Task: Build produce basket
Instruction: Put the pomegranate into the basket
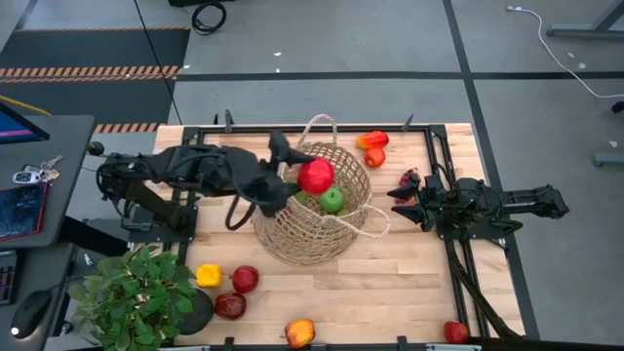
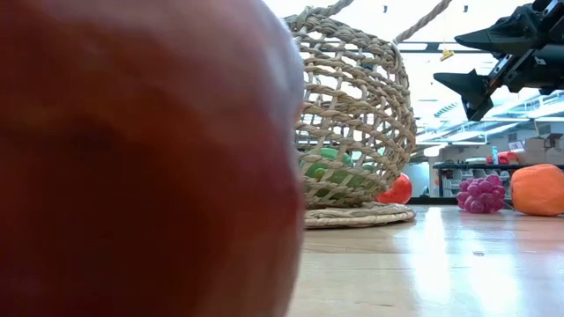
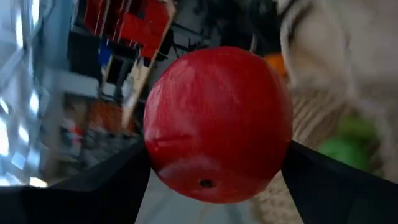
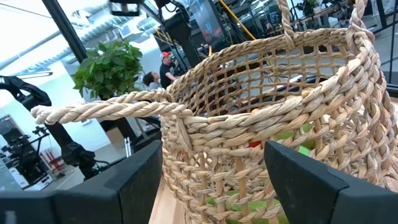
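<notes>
From above, we find the potted plant (image 1: 136, 292) at the near left corner, cut off by the frame's bottom edge. Just right of it lie three pieces of produce — a yellow piece (image 1: 208, 276) and two dark red fruits (image 1: 245, 279) (image 1: 230, 306) — and further right, at the near edge, one orange-red fruit (image 1: 300, 332).

The left gripper (image 1: 304, 177) reaches over the basket's (image 1: 302, 239) left rim, its fingers (image 3: 93, 186) clamped on a red apple (image 3: 217, 124) held above the opening. The middle of its wrist view is filled by that apple, but we can make out the basket and some green behind.

The basket sits at the table's middle, standing upright. Inside it we count one green apple (image 1: 332, 201); through the weave we see more green, too broken up to count.

Beyond the basket, at the far edge, lie two orange-red pieces (image 1: 372, 140) (image 1: 374, 157). A purple grape bunch (image 1: 409, 179) is partly hidden by the right gripper (image 1: 402, 202), which hovers right of the basket with fingers spread wide, holding nothing.

One red fruit (image 1: 455, 331) sits at the near right edge. In the low view a large red blur (image 2: 141, 158) blocks the left half.
</notes>
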